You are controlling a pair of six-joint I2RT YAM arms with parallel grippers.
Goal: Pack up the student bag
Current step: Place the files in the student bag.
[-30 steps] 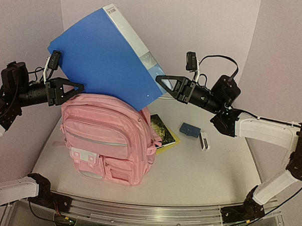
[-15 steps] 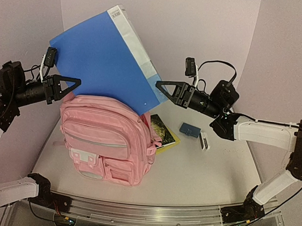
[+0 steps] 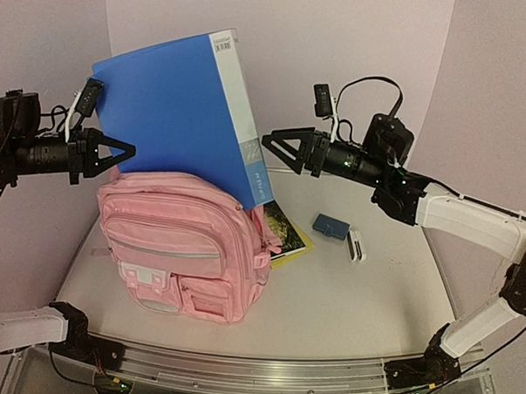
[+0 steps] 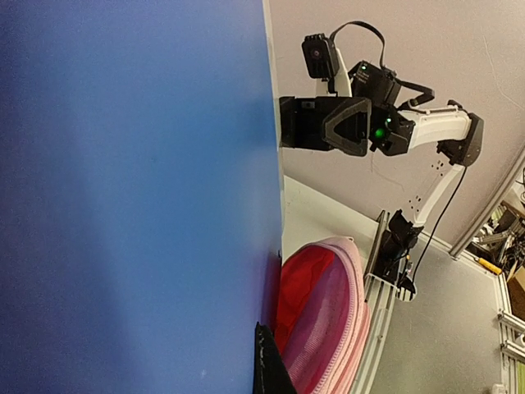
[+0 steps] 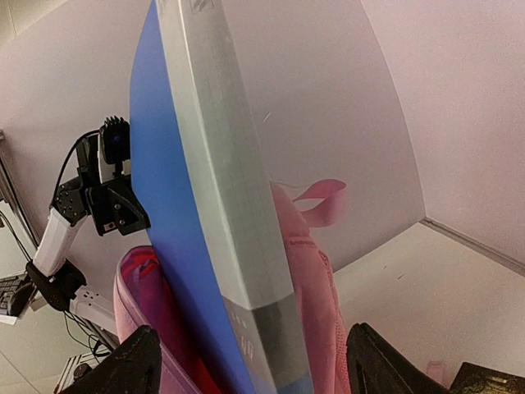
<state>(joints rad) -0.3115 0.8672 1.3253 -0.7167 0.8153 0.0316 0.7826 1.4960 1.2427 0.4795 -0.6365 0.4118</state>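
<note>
The pink student bag (image 3: 182,246) stands upright on the table with its top unzipped, its red lining (image 4: 316,304) showing. A large blue binder (image 3: 171,106) with a grey-white spine (image 5: 234,222) stands tilted in that opening, most of it above the bag. My left gripper (image 3: 125,149) is shut on the binder's left cover edge; one black fingertip (image 4: 269,369) shows against the cover, the other is hidden behind it. My right gripper (image 3: 274,143) is open just right of the spine, its fingers (image 5: 123,369) straddling the spine without touching it.
A yellow-edged book (image 3: 288,233) lies flat behind the bag's right side. A small blue case (image 3: 331,226) and a small white object (image 3: 357,246) lie further right. A metal rail (image 3: 255,371) runs along the table's near edge.
The binder has swung more upright and sunk deeper into the bag. My right gripper has opened and let go of the spine. My left gripper has stayed on the cover.
</note>
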